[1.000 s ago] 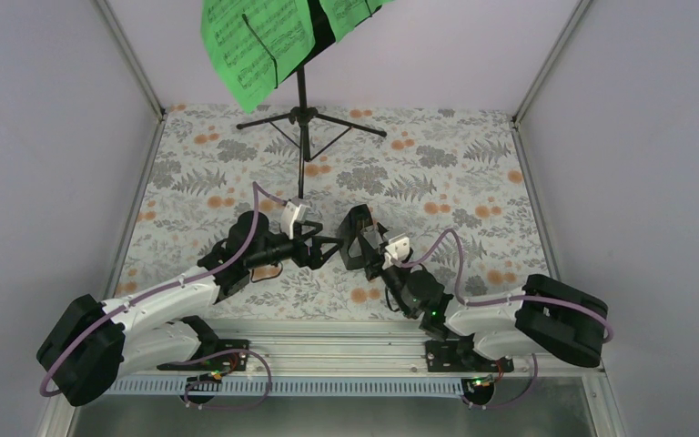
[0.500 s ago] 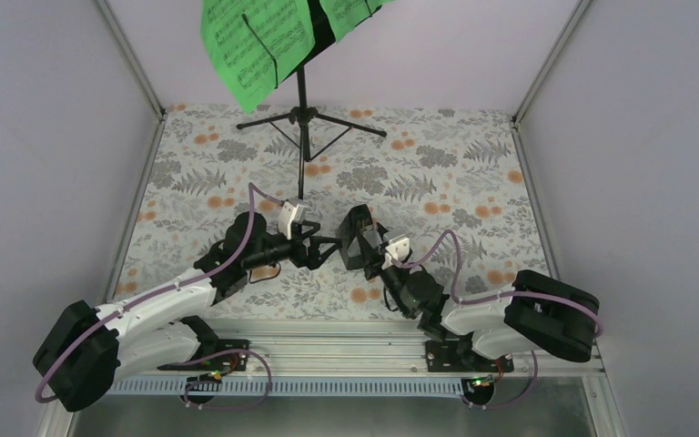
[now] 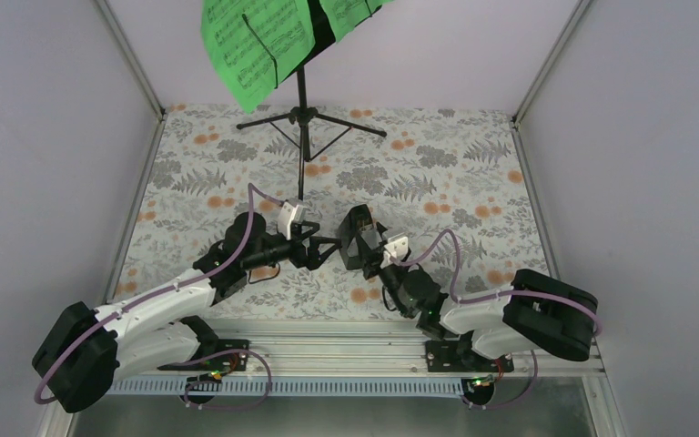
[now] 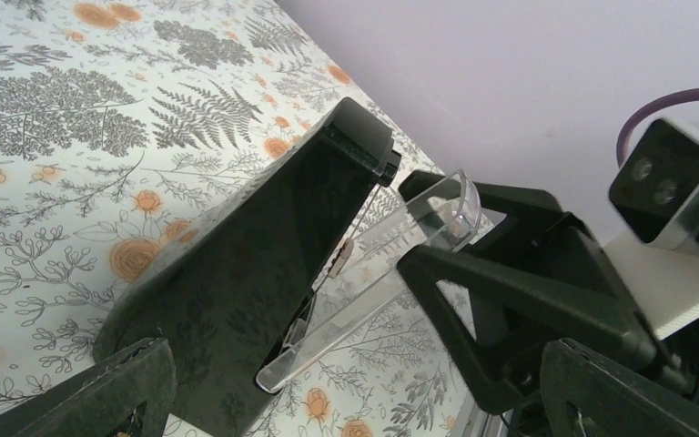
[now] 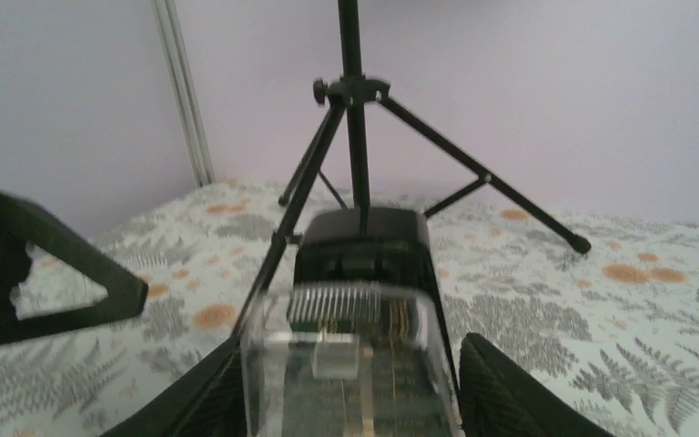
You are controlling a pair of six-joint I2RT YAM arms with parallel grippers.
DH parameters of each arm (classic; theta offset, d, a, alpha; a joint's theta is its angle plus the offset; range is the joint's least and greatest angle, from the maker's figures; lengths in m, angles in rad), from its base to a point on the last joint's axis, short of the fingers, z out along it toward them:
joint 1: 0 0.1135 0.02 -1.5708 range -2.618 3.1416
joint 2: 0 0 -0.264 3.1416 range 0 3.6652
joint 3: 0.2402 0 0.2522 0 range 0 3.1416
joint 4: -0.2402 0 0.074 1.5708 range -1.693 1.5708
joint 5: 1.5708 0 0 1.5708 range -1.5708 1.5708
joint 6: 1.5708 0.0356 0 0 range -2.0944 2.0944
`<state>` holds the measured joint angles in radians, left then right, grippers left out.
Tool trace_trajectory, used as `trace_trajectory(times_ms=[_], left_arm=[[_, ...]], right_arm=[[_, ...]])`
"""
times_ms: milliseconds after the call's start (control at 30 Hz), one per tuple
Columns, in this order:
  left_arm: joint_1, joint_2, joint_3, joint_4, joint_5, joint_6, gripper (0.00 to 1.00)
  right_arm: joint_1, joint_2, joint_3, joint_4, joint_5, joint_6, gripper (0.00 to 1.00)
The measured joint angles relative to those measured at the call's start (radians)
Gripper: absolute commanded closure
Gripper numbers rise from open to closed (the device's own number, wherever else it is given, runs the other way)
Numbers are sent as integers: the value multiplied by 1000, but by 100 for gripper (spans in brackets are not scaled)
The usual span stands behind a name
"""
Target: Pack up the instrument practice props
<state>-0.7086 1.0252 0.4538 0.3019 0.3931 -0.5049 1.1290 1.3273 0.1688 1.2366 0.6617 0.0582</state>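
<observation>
Straddles the upright metronome's clear cover with the right end effector [image 5: 350, 401]; cannot tell whether clamped or loose. Holds the left end effector [image 3: 326, 248] spread wide just beside it.

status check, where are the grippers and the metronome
Left gripper open, beside metronome. Right gripper straddles metronome's clear cover, grip unclear. Music stand upright behind, green sheets on it. Nothing blocking.
</observation>
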Motion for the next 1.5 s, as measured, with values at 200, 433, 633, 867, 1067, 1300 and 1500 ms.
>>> trace_trajectory(times_ms=[200, 433, 633, 867, 1067, 1300, 1500], left_arm=[[0, -5, 0, -7, -1, 0, 1], [0, -8, 0, -8, -1, 0, 1], [0, -8, 0, -13, -1, 0, 0], [0, -11, 0, -16, -1, 0, 1], [0, -11, 0, -24, -1, 0, 1], [0, -13, 0, -27, -1, 0, 1], [0, -16, -1, -28, -1, 0, 1]], right_arm=[[0, -18, 3, -121, 6, 20, 31], [0, -55, 14, -187, 6, 22, 11], [0, -65, 26, -227, 5, 23, 5], [-5, -66, 55, -271, 5, 23, 5], [-18, -84, 80, -307, 5, 24, 4], [-56, -94, 145, -389, -6, 33, 3], [-99, -94, 173, -446, -26, 48, 3]])
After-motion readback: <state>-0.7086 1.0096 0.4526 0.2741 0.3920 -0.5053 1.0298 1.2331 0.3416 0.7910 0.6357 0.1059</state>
